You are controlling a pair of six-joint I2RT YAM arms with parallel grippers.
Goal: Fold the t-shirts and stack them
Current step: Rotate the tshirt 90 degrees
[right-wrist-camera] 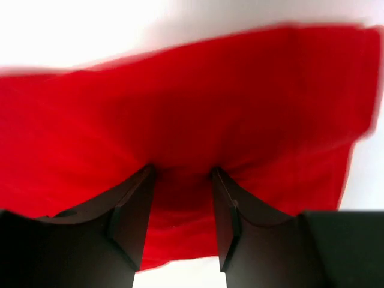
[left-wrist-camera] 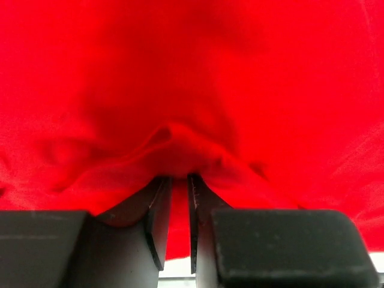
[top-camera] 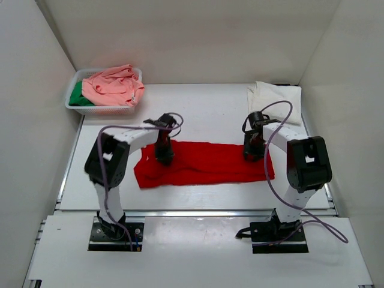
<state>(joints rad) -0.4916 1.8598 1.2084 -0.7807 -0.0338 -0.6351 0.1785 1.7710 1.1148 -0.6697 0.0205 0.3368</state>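
Four t-shirts are counted, one of each colour. The red t-shirt (top-camera: 204, 163) is spread as a long strip at the centre of the desk (top-camera: 210, 108). The cream-white t-shirt (top-camera: 276, 96) is laid folded at 2 o'clock. The salmon-pink t-shirt (top-camera: 114, 87) and the green t-shirt (top-camera: 77, 96) are heaped in one white mesh basket (top-camera: 102, 110) at 10 o'clock, the green mostly hidden beneath the pink.

Two pincers are counted. The left pincer (left-wrist-camera: 180, 180) is set at the strip's 9 o'clock end, nearly closed, with a ridge of red cloth at its tips. The right pincer (right-wrist-camera: 182, 174) is set at the 3 o'clock end, half open, with its tips pressed onto the cloth. The right wrist view is blurred.
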